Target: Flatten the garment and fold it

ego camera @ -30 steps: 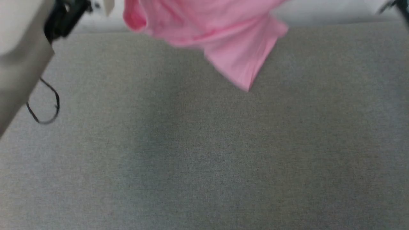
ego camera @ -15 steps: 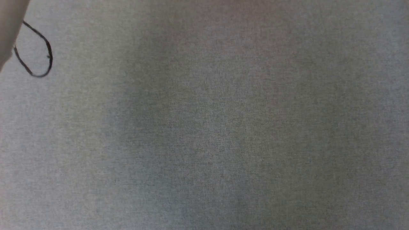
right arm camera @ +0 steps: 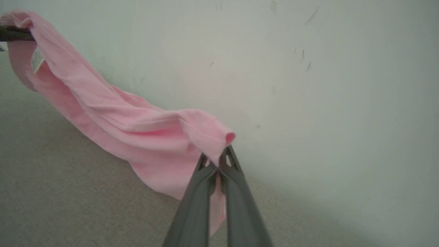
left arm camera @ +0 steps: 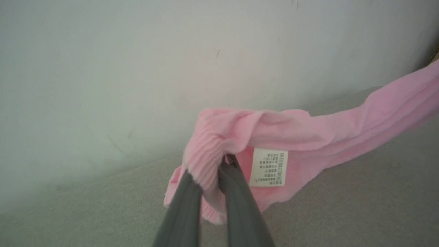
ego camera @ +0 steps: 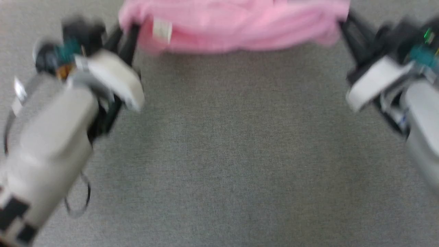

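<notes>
Along the top edge of the head view, we hold one garment [ego camera: 236, 29] slung between our two arms. The left fingers [left arm camera: 229, 173] are clamped on its ribbed waistband [left arm camera: 205, 159], and the right fingers [right arm camera: 207, 178] are pinched tight on the opposite end. It is pale pink and thin, bunched in long folds, with one white label [left arm camera: 269, 167] showing. A pale wall [left arm camera: 137, 68] rises behind it, and the grey surface [ego camera: 223, 154] lies open down to the frame's lower edge.

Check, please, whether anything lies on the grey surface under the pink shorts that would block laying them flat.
Nothing visible does: the shorts hang between the left gripper and right gripper above bare grey surface.
</notes>
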